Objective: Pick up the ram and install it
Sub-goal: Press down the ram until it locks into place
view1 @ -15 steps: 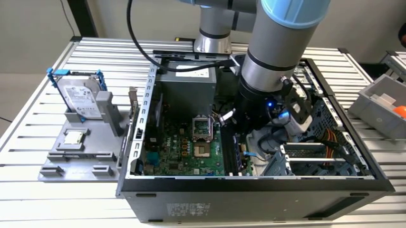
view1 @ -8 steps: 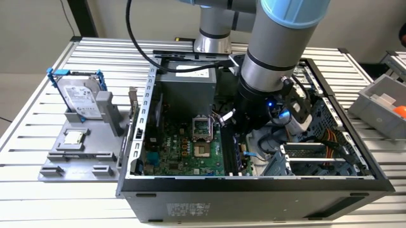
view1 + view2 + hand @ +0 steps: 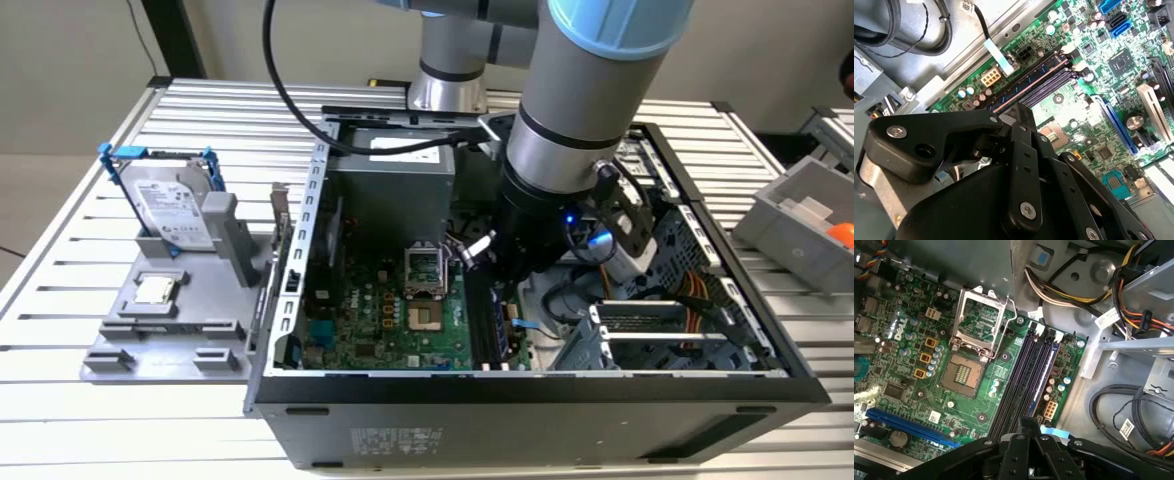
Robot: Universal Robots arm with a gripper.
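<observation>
The gripper point(image 3: 1021, 111) hangs inside the open computer case point(image 3: 534, 390), low over the black memory slots point(image 3: 1026, 375) of the green motherboard point(image 3: 914, 365), with its black fingers point(image 3: 1029, 427) drawn together and nothing visibly pinched between them. The ram point(image 3: 1029, 80), a dark bluish stick, lies seated in the slot nearest the motherboard's edge, beside the white power connector point(image 3: 990, 77). Outside the case, toward the table's edge on the exterior view's left, a grey stand point(image 3: 160, 330) carries the blue-framed hard drive point(image 3: 171, 205) and a small silver chip point(image 3: 156, 291).

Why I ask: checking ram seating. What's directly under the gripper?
Memory slots, with the ram standing in the outermost one; the gripper hides part of it.
</observation>
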